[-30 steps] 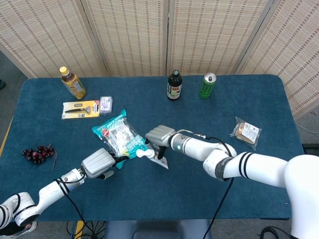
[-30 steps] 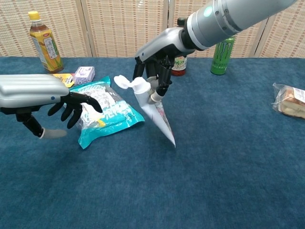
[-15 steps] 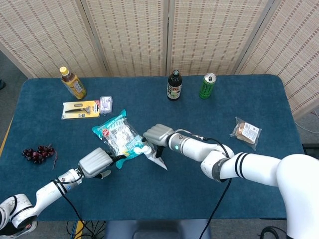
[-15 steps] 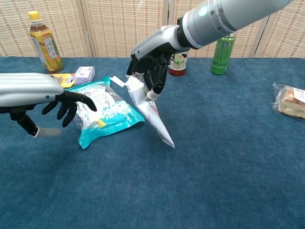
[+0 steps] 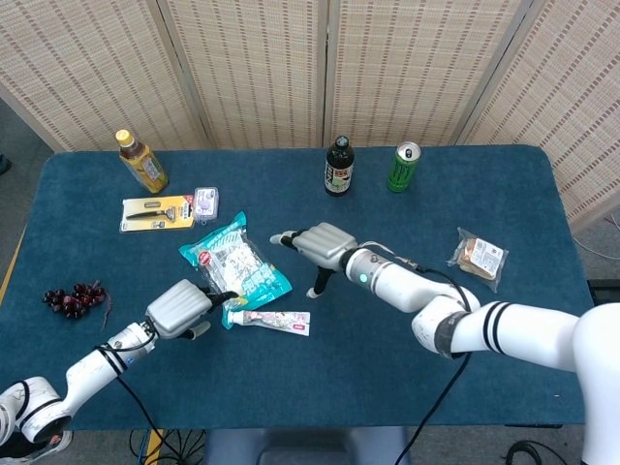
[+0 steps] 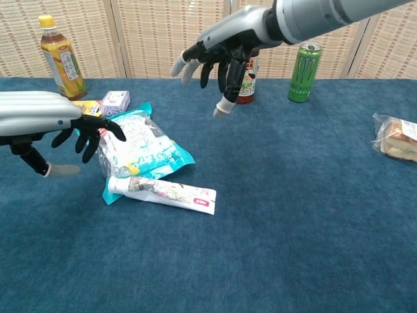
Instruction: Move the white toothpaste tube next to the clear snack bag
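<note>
The white toothpaste tube (image 5: 269, 321) (image 6: 163, 193) lies flat on the blue table, cap to the left, touching the near edge of the teal-and-clear snack bag (image 5: 235, 263) (image 6: 140, 150). My right hand (image 5: 315, 244) (image 6: 218, 55) hovers above and behind the tube with fingers spread, holding nothing. Just left of the bag, my left hand (image 5: 184, 308) (image 6: 45, 120) is low over the table, its dark fingers apart and reaching toward the bag's left edge. It grips nothing.
A tea bottle (image 5: 141, 161), a razor pack (image 5: 157, 211) and a small purple box (image 5: 205, 202) sit at the back left, grapes (image 5: 74, 298) at the left edge. A dark bottle (image 5: 338, 167) and green can (image 5: 403, 167) stand at the back; a clear sandwich bag (image 5: 479, 258) lies right.
My right hand has let go of the tube and risen back and to the right. The tube dropped from tilted to flat against the bag's near edge.
</note>
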